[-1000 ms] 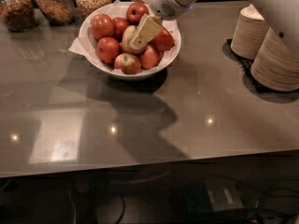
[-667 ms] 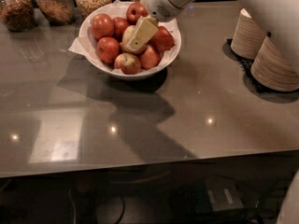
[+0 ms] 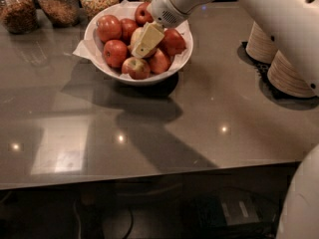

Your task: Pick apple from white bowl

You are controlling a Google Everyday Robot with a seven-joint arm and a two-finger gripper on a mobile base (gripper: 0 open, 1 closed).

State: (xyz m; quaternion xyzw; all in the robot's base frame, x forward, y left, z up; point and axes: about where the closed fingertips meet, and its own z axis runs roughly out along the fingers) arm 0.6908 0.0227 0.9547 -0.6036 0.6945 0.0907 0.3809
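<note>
The apple [image 3: 134,35], the pale one, sits near the middle of the white bowl [image 3: 149,78], ringed by red apples [image 3: 115,53] and half hidden, because the gripper [image 3: 146,40] is right on top of it, cream tip angled down and to the left from the arm's white wrist. Compared with a second ago the gripper has sunk a touch lower into the pile, while the fruit looks unmoved and the bowl has not shifted on the counter [image 3: 199,113]. So this reads as the closing-in step: contact or near it, no lift yet. Whether the gripper is wide or narrow, I cannot tell, but it is not yet holding the apple. Crowding red neighbours could get nudged on the way up. Jars [image 3: 60,4] stand behind, stacked beige bowls [image 3: 289,73] well off right
</note>
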